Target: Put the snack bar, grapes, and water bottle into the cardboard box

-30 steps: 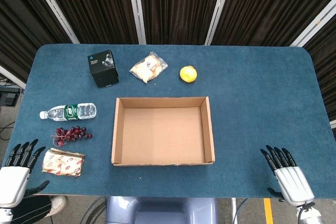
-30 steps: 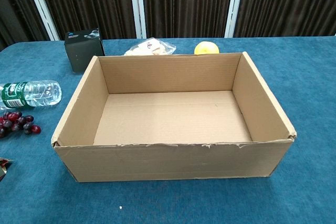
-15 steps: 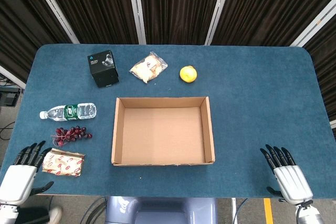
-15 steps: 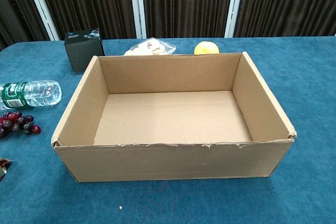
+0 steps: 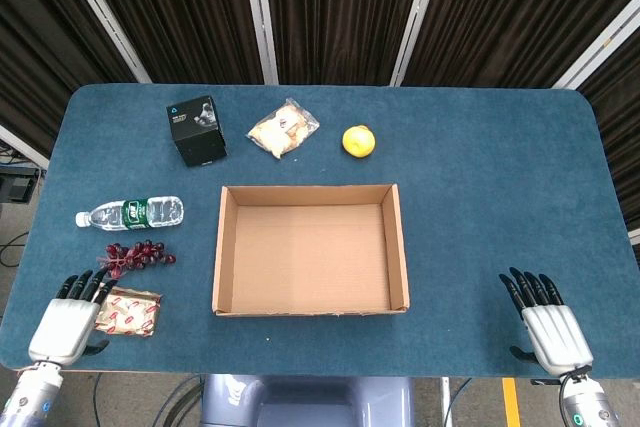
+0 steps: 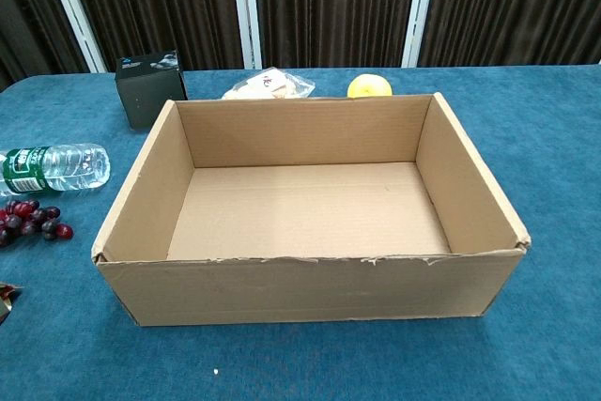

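At the near left edge of the surface (image 5: pixel 480 187) the left hand (image 5: pixel 68 319) lies palm down, fingers spread and pointing away, their tips over the near end of the snack bar (image 5: pixel 134 311) — holding nothing. Beyond its fingertips lie the grapes (image 5: pixel 136 256), then the water bottle (image 5: pixel 131 213) on its side, cap pointing left. The cardboard box (image 5: pixel 222 247) sits well to its right. The right hand (image 5: pixel 548 329) — fingers apart, empty — hovers at the near right edge.

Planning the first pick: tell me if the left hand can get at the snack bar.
Probably yes: the left hand is right beside the snack bar, fingers overlapping its near edge, nothing between them.
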Controlling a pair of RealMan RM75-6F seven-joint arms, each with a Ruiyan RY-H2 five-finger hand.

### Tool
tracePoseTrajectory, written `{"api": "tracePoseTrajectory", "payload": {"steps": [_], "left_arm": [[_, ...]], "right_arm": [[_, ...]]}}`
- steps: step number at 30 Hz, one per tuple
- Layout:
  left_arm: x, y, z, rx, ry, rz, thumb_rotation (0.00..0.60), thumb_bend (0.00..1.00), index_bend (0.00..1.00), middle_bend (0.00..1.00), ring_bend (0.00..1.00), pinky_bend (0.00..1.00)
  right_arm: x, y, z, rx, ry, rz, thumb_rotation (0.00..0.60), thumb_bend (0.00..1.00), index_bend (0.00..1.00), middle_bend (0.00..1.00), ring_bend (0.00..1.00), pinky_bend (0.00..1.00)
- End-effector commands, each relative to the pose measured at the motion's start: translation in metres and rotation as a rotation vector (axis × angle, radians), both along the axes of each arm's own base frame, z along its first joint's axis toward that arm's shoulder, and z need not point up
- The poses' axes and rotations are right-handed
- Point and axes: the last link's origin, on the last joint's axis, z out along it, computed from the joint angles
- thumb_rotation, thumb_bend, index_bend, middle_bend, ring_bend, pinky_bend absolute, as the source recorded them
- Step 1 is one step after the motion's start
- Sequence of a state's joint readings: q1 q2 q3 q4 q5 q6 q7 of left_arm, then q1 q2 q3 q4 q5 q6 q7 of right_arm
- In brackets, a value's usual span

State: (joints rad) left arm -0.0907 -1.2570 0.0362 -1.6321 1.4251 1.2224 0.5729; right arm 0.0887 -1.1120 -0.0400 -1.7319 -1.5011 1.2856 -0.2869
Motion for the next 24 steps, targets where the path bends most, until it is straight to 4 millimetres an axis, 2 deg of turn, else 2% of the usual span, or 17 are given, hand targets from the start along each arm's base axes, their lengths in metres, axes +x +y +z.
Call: {"api": "tracePoseTrajectory", "payload": {"steps": [1,5,8,11,12,13,15,17,19,24], "left_arm": [[-0.006,0.007,-0.011,-0.04,0.035,0.01,0.566,0.0,0.15,0.03,0.06,0.13],[-0.007,0.014,-0.019,-0.07,0.05,0.0,0.566,0.01,0.19,0.07,0.08,0.14],[-0.007,0.02,-0.025,-0.076,0.061,-0.017,0.572,0.04,0.3,0.16,0.15,0.2],[-0.008,0.024,-0.034,-0.086,0.068,-0.036,0.596,0.21,0.54,0.42,0.35,0.35],[-0.007,0.025,-0.035,-0.083,0.068,-0.044,0.6,0.31,0.66,0.54,0.46,0.43],[-0.004,0.028,-0.036,-0.066,0.063,-0.066,0.6,0.39,0.74,0.62,0.53,0.5],[0.002,0.031,-0.035,0.002,0.037,-0.118,0.6,0.49,0.84,0.7,0.59,0.58],[0.004,0.031,-0.034,0.04,0.007,-0.146,0.6,0.55,0.88,0.73,0.62,0.61],[0.006,0.03,-0.032,0.061,-0.013,-0.164,0.6,0.57,0.88,0.74,0.63,0.62],[0.018,0.021,-0.006,0.153,-0.134,-0.234,0.6,0.58,0.89,0.76,0.63,0.62]], "right_arm": [[-0.001,-0.004,-0.002,-0.001,0.008,-0.011,0.6,0.0,0.0,0.0,0.0,0.0],[-0.003,-0.009,-0.004,-0.004,0.016,-0.028,0.6,0.0,0.0,0.0,0.0,0.0],[-0.005,-0.011,-0.004,-0.005,0.021,-0.041,0.6,0.0,0.0,0.0,0.0,0.0],[-0.007,-0.013,-0.005,-0.008,0.027,-0.052,0.6,0.0,0.0,0.0,0.0,0.0],[-0.007,-0.014,-0.005,-0.008,0.027,-0.053,0.6,0.0,0.0,0.0,0.0,0.0],[-0.007,-0.014,-0.005,-0.009,0.029,-0.057,0.6,0.0,0.0,0.0,0.0,0.0],[-0.008,-0.014,-0.005,-0.008,0.033,-0.061,0.6,0.0,0.0,0.0,0.0,0.0],[-0.008,-0.014,-0.005,-0.008,0.034,-0.064,0.6,0.0,0.0,0.0,0.0,0.0],[-0.008,-0.014,-0.005,-0.009,0.035,-0.067,0.6,0.0,0.0,0.0,0.0,0.0],[-0.008,-0.014,-0.006,-0.008,0.033,-0.069,0.6,0.0,0.0,0.0,0.0,0.0]]}}
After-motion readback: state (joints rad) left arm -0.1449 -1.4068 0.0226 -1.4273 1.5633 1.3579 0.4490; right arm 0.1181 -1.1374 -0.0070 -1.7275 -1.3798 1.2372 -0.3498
